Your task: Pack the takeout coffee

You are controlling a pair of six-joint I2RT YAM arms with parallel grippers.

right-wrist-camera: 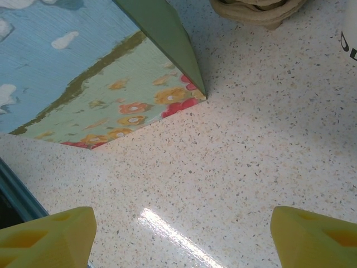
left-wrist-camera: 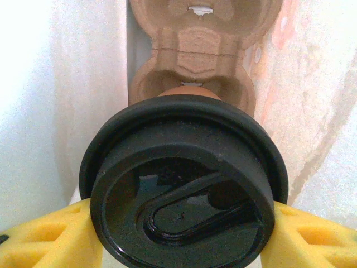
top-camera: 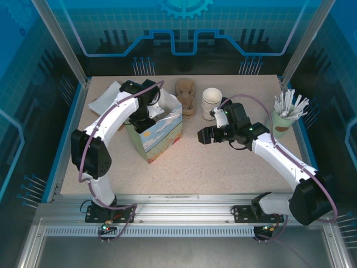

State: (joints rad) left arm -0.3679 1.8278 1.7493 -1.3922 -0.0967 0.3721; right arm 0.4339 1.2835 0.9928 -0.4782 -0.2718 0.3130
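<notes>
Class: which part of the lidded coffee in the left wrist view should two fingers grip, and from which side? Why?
Grip the takeout coffee by its round sides at the lid's rim, one finger each side, from above, as the left gripper does. The overhanging rim should resist slipping, and the walls of the bag leave only the top open.
</notes>
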